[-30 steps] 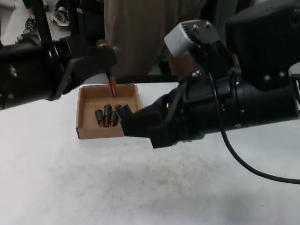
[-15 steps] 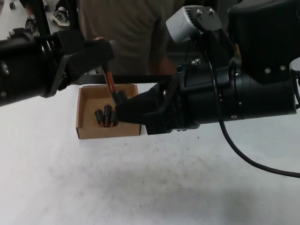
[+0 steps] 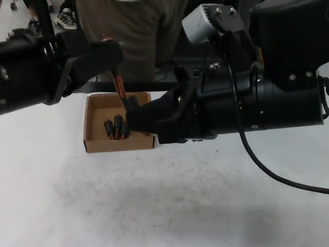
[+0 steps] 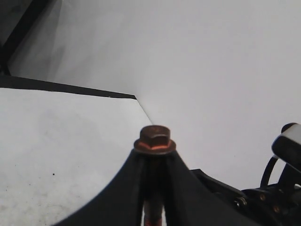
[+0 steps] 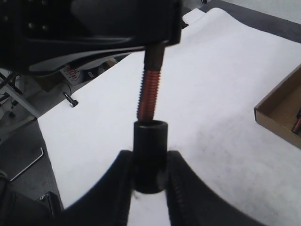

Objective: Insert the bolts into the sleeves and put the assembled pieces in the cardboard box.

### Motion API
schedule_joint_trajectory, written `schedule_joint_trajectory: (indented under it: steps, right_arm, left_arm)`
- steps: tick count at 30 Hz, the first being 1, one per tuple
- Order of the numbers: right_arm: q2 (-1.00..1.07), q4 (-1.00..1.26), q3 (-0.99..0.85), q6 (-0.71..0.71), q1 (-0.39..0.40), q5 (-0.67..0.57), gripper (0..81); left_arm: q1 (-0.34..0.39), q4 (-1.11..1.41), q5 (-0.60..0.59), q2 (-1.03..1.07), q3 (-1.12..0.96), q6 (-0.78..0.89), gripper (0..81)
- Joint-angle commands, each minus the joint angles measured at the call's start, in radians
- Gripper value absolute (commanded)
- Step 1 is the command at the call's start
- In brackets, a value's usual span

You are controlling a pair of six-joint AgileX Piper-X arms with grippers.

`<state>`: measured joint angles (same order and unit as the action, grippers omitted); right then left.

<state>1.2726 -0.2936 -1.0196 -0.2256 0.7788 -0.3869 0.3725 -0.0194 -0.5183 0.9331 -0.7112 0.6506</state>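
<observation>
Tip of the bolt point(image 5: 149, 94) at the mouth of the sleeve point(image 5: 150, 141), above the tabletop point(image 3: 154, 206)
The left claw point(image 4: 154, 160) is clamped under the coppery hex head; the right claw point(image 5: 149, 176) is closed around the black sleeve (threads bare above it), near the cardboard box point(image 3: 103, 145).

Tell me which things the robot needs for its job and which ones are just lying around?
For the job:
- bolt, held in the left pincer
- sleeve, held in the right pincer
- cardboard box
- assembled pieces inside the box

Just lying about:
- L-shaped metal tool, off the white bench
- black cable hanging from an arm
</observation>
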Motion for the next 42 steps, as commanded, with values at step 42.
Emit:
schedule_joint_trajectory:
  steps: [42]
  right_arm:
    - [-0.001,0.104,-0.015,-0.006,0.000,0.044,0.2]
  left_arm:
    - [-0.002,-0.101,-0.007,-0.013,-0.002,-0.121,0.8]
